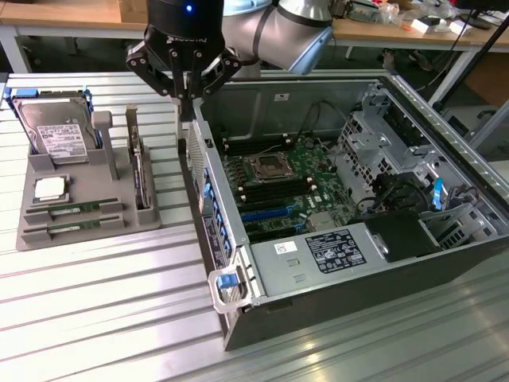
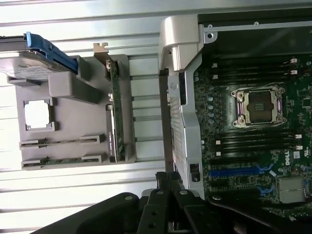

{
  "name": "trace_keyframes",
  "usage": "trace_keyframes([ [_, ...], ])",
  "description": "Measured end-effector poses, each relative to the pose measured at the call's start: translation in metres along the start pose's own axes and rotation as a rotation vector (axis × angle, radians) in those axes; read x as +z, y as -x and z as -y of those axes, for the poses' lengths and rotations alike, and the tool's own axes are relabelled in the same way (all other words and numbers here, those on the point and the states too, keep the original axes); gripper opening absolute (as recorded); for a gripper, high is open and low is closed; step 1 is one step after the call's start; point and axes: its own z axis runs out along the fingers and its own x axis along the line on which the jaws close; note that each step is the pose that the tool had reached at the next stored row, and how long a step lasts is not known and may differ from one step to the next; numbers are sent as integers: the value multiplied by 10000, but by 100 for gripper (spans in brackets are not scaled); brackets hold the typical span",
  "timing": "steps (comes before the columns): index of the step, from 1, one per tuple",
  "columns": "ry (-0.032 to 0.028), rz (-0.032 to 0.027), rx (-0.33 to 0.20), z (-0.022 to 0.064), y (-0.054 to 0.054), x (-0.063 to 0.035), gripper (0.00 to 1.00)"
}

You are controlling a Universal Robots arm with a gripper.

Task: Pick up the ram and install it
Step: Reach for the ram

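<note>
Two ram sticks stand on edge in the front grooves of the grey tray [image 1: 119, 232]: one ram stick [image 1: 73, 209] [image 2: 61, 142] and a second ram stick [image 1: 75, 227] [image 2: 58, 160] beside it, both thin and green. My gripper [image 1: 185, 102] [image 2: 165, 183] hangs above the far-left corner of the open computer case [image 1: 208, 199], between the tray and the motherboard. Its fingers are shut together with nothing visible between them. It is well apart from both sticks. The black memory slots [image 1: 262, 185] [image 2: 253, 141] flank the processor socket [image 1: 266, 167] [image 2: 258, 105].
The tray also holds a hard drive [image 1: 52, 131] [image 2: 29, 61], a square silver processor chip [image 1: 49, 189] [image 2: 38, 113] and an upright expansion card [image 1: 137, 171] [image 2: 115, 117]. The case wall rises between tray and motherboard. Drive cages [image 1: 390, 135] and cables fill the case's right side.
</note>
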Motion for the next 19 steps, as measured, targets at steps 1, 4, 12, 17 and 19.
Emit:
trace_keyframes([
  [1, 0, 0, 0, 1, -13, 0, 11],
  [4, 0, 0, -1, 6, -79, -2, 11],
  [12, 0, 0, -1, 23, -302, -8, 11],
  [17, 0, 0, 0, 33, -436, -12, 11],
  [19, 0, 0, -1, 39, -513, -14, 11],
])
